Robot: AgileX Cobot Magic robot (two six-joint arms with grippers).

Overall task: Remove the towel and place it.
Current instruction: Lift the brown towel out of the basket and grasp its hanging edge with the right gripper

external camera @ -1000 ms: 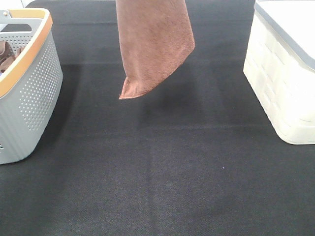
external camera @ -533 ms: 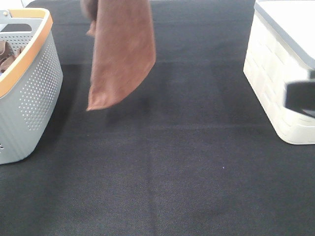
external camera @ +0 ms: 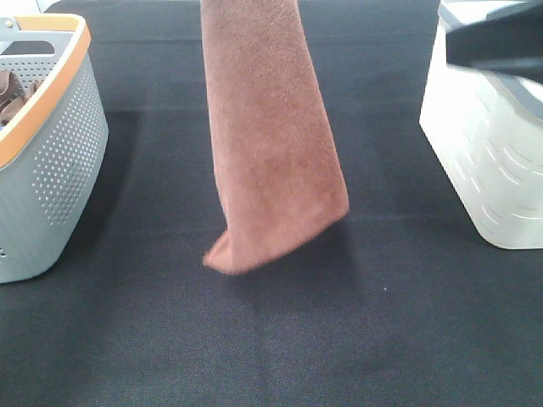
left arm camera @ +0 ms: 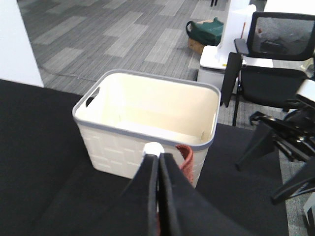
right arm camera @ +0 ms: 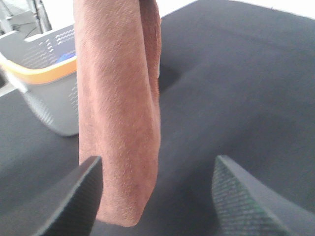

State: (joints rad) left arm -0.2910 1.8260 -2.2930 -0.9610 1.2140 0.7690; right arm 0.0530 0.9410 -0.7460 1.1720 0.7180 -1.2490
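Our left tool (left arm camera: 158,160), jaws pinched shut on the top edge of the towel (external camera: 271,153), holds the reddish-brown cloth hanging straight below it, over the black tabletop (external camera: 382,339). Our right tool (right arm camera: 157,189) is spread wide and empty, and the towel's lower end hangs just ahead of it. We judge it best to grip a bottom corner squarely, then spread the cloth flat while lowering.
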